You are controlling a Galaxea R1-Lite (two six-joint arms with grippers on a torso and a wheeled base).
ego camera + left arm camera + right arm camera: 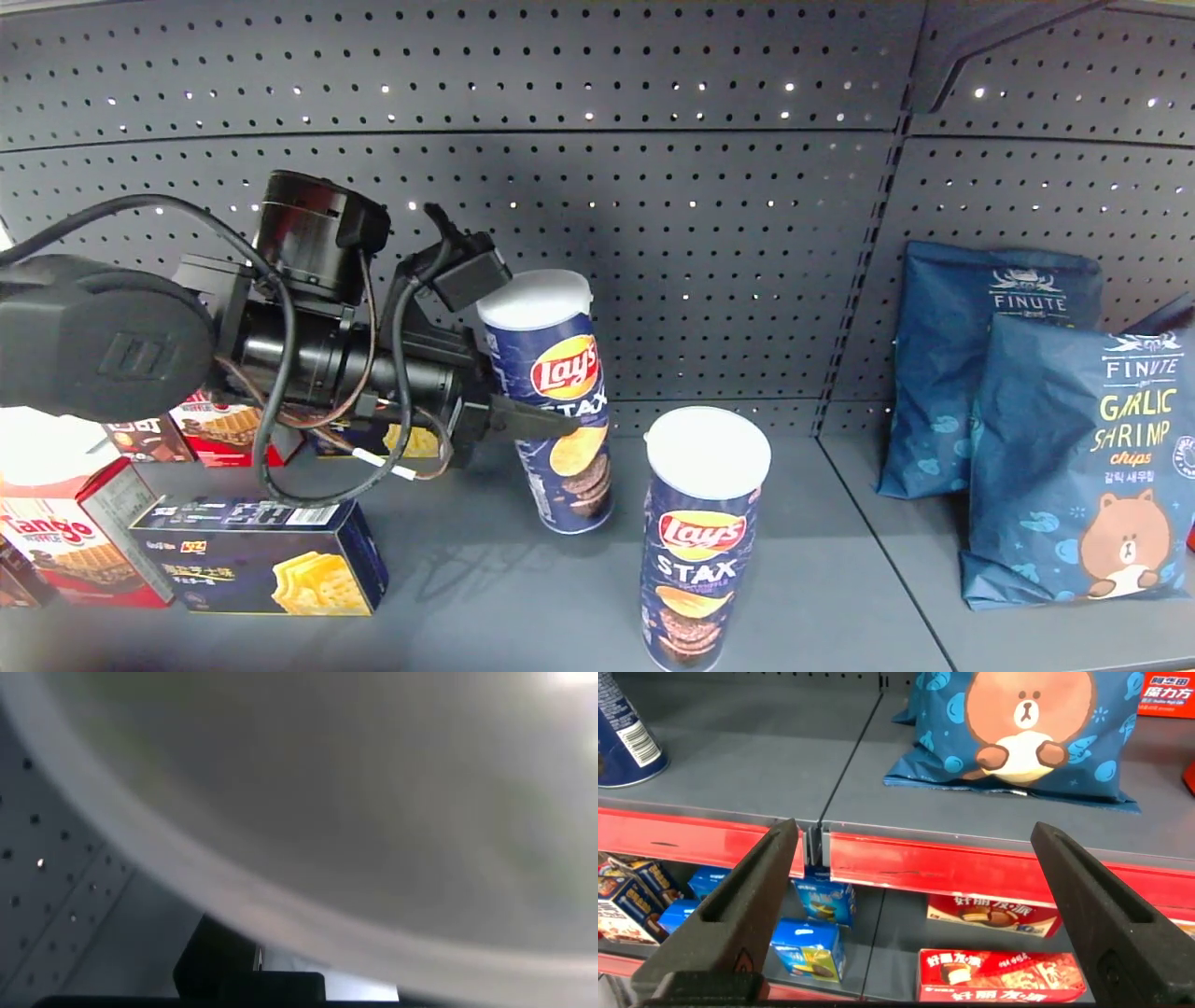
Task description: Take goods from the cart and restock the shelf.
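Upper chip can (560, 411) and lower chip can (702, 551): navy bodies, white lids, red-and-yellow emblem. Chip bags (1074, 467), right of frame: blue, white and yellow lettering, brown bear. Wafer box (271, 555), lower left: navy, yellow wafer print. Neighbouring box (65, 541): red and white. Pegboard (709, 205): dark grey, dotted with holes. Shelf (485, 569): plain grey; edge strip (952, 863) red. Right pincer (915, 835): black.

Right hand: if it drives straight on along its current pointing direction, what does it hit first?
Probably the shelf's red front rail, framed by the open right hand; the bear-print chip bag sits farther back. Depth is hard to judge.
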